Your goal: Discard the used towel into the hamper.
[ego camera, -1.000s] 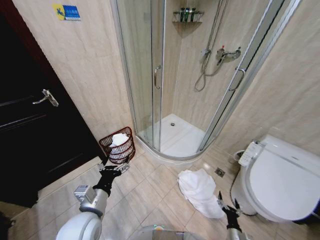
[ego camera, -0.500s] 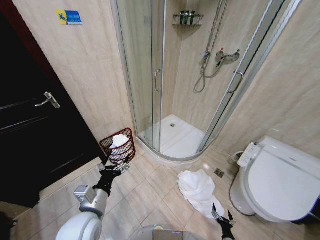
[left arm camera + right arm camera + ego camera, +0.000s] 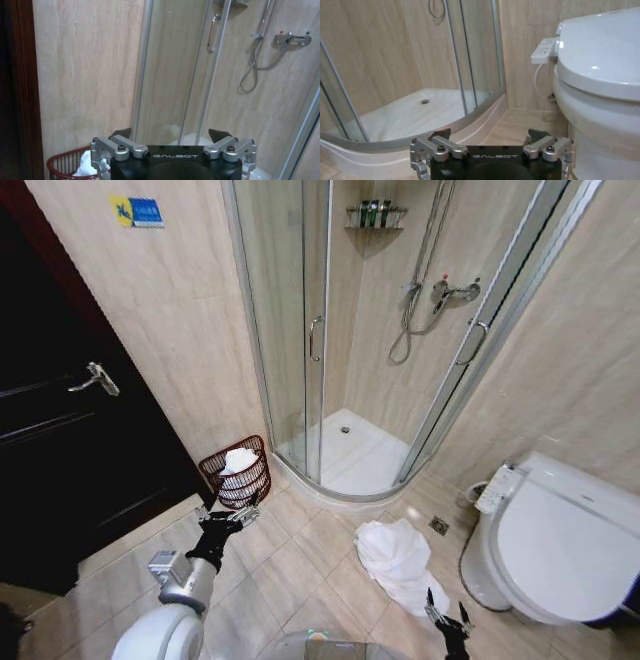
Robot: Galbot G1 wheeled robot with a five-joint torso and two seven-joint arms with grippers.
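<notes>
Bathroom floor, tiled. The used towel [image 3: 398, 565] lies in a white crumpled heap on the floor between the shower tray [image 3: 350, 452] and the toilet [image 3: 560, 540], not yet picked up. The hamper [image 3: 236, 473] stands against the wall in the corner by the dark door [image 3: 70, 430], just beside the shower glass; some white cloth [image 3: 238, 459] already sits inside it (cannot tell what it is).

Right claw [image 3: 447, 618] is low at the near edge of the towel heap, fingers spread wide and holding nothing. In the right wrist view the right claw [image 3: 490, 135] shows both fingertips well apart, pointing toward the shower tray and the toilet base.

Left claw [image 3: 231, 517] is held out in front of the hamper, near it but not touching. From its own wrist view the left claw [image 3: 170, 134] is also wide open and empty, with the hamper rim [image 3: 62, 165] below and to one side.

Step in hand, as I judge it: getting the right claw onto the towel. To do it well, come down on a thick fold rather than the thin trailing edge, close fully so the cloth bunches between the fingers, and lift high enough that no tail drags on the tiles. The carry goes across the floor to the hamper, so the left arm should stay clear of that path.
</notes>
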